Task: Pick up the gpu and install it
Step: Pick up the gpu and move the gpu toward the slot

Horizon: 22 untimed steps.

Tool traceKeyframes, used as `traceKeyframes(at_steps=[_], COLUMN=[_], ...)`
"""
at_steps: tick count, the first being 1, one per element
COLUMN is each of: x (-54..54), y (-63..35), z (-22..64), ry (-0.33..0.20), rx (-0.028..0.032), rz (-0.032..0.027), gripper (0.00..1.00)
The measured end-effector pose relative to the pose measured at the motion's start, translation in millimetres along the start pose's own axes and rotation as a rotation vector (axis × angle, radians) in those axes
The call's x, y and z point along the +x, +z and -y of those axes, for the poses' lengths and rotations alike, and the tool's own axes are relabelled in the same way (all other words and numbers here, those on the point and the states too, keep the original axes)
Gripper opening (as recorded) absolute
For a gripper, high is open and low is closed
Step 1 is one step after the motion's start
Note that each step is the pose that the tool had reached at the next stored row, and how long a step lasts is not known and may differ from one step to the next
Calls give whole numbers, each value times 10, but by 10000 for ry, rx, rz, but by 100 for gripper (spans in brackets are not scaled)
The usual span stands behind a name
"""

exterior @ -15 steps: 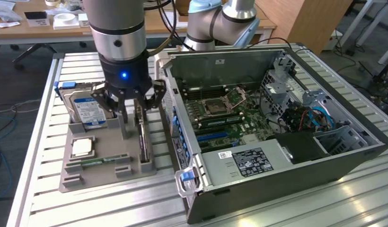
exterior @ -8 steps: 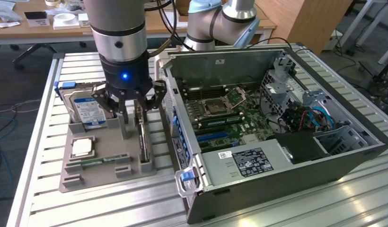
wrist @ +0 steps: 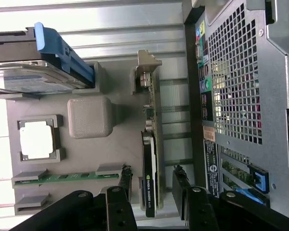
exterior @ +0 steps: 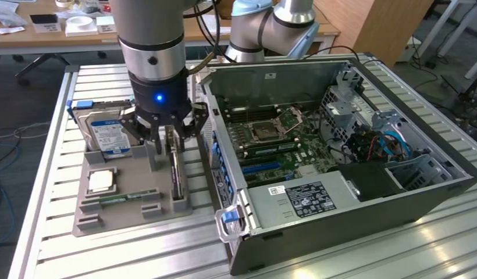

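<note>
Grey plastic tray [exterior: 118, 218] sits on the slatted metal table [exterior: 145, 256] in the exterior view. The gpu [exterior: 175, 174] stands on edge in the tray slot nearest the open computer case [exterior: 363, 215]. The gripper [exterior: 170, 142] hangs directly over the card, with the hard drive [exterior: 106, 136] to the exterior view's left of it. From the wrist view, the fingers [wrist: 125, 187] stand apart, one on each side of the gpu [wrist: 151, 144], neither touching it
</note>
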<state>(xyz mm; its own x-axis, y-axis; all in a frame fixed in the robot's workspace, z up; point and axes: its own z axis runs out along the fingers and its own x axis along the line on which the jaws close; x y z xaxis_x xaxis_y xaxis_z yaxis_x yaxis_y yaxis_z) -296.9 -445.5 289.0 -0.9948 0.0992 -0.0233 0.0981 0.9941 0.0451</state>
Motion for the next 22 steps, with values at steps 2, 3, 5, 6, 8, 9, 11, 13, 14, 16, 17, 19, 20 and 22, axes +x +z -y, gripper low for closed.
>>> traceKeyframes(at_steps=[2,3,5,6,8,9,11,13,14,16,17,19,20,22], x=[-4,-4,-5,-6,-5,-5,-5,-4,-3,-3,-3,-2,-2,-2], y=[37,55,91,109,145,165,201,237,254,288,305,337,353,386], z=[1,2,4,4,6,7,8,10,11,12,13,14,15,17], ry=[0,0,0,-1,-1,0,0,0,0,0,-1,0,-1,-1], rx=[0,-1,0,0,0,0,-1,0,0,0,1,0,0,0], rz=[-1,0,-1,-1,-1,0,1,0,-1,-1,-1,-1,-1,0], gripper=[47,47,47,47,47,47,47,47,47,47,47,47,47,47])
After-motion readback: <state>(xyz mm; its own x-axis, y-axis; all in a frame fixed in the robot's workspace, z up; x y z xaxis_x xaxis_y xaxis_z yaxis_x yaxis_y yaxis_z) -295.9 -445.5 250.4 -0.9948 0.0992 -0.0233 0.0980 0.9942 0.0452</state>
